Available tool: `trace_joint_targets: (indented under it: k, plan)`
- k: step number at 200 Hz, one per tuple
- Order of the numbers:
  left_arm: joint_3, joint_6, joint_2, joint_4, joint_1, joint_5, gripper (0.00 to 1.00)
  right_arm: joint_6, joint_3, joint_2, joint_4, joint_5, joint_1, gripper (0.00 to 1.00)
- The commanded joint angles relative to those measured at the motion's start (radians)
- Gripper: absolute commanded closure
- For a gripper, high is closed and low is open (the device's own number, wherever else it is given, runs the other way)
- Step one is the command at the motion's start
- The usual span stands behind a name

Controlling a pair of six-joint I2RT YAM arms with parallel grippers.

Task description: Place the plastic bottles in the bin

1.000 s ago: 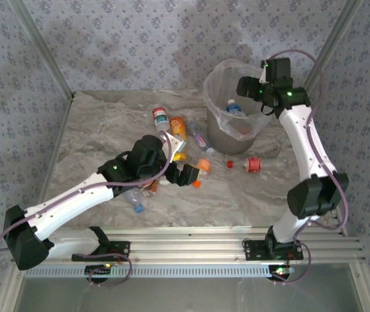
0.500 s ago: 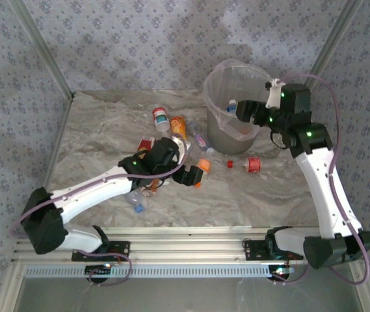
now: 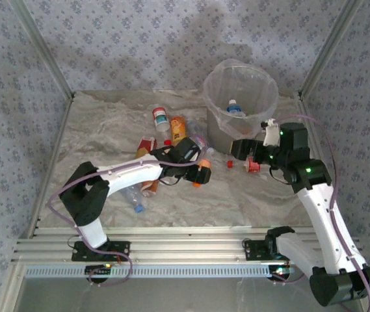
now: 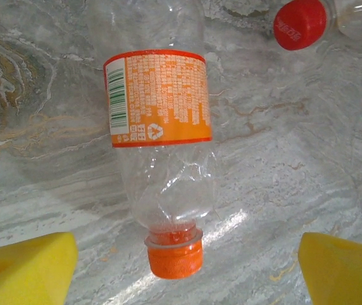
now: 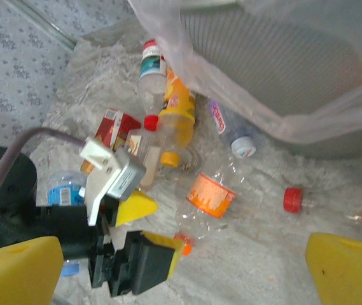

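Left end effector [image 4: 181, 272]: yellow pads apart, flanking without touching the orange cap of a clear plastic bottle with an orange label [image 4: 158, 124]. The bottle is laid flat on the marbled grey tabletop [image 4: 282, 159], cap toward 6 o'clock in the wrist view.

Right end effector [image 5: 181, 267]: pads apart, positioned beside the round grey bag-lined bin [image 3: 237, 135], which is placed at 1 o'clock in the top view. A blue-labelled bottle [image 3: 235, 107] is seen inside.

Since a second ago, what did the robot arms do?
The right gripper came away from over the round grey bin and lowered toward the table in front of it, open. The left gripper reached farther out and now hovers open over the clear orange-labelled plastic bottle. Nothing was grabbed or dropped; the other bottles stayed put.
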Motion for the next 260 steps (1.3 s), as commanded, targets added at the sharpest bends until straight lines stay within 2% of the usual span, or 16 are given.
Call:
trace_joint_targets:
  k: [1,131,260]
  plan:
    - [0.05,-0.014,0.043,-0.032,-0.006,-0.011,0.12,0.015,-0.021,-0.009,0.022,-0.049,-0.001,0.0]
    - [0.121,-0.003,0.203,-0.037,0.013,0.044,0.11,-0.006,-0.022,0.007,0.0,-0.051,-0.018,0.0]
    - [0.112,-0.006,0.231,0.035,0.028,0.077,0.25,-0.009,-0.047,0.002,-0.003,-0.043,-0.025,0.0]
